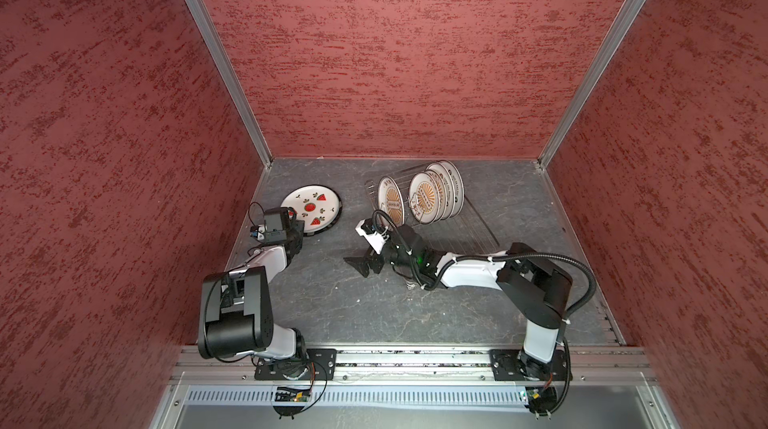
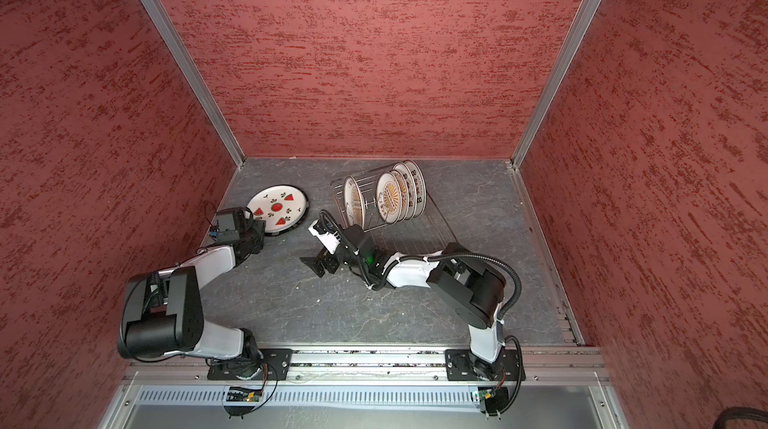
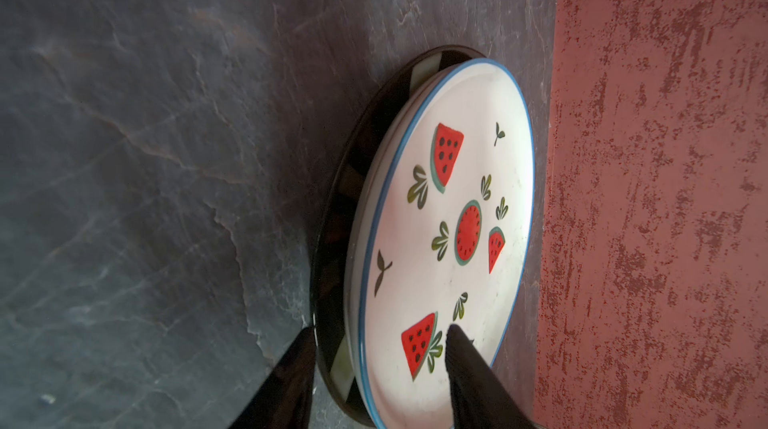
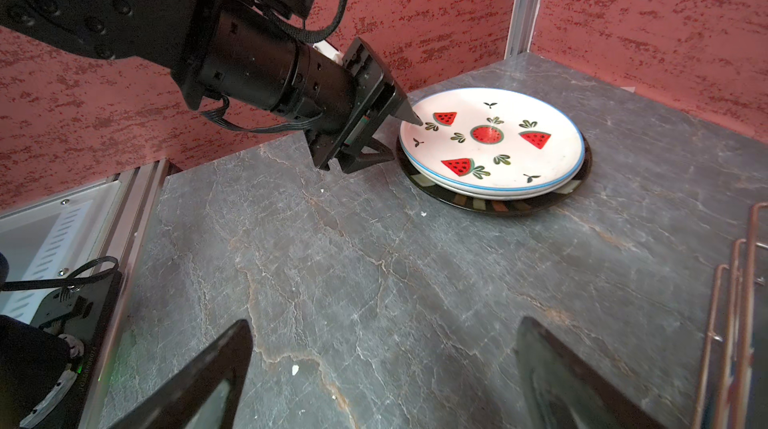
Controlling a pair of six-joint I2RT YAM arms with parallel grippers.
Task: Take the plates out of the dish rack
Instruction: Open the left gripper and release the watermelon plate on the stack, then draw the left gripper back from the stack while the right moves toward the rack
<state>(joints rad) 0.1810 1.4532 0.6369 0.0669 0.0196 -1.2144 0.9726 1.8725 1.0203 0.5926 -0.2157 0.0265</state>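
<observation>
Plates point(image 1: 424, 198) standing on edge in the dish rack point(image 1: 473, 223) look stiff, slick, breakable, best pinched at the upper rim; right claw point(image 4: 384, 325) gapes empty, left claw point(image 3: 381, 329) parted astride the stacked watermelon plate point(image 3: 449, 215).

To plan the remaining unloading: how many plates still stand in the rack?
5: one plate alone at the rack's left end in a top view; four packed close to its right. These overlap, so a further one may be hidden.

The left arm point(image 1: 270, 260) and right arm point(image 1: 469, 271) pair white shells with black joints.
</observation>
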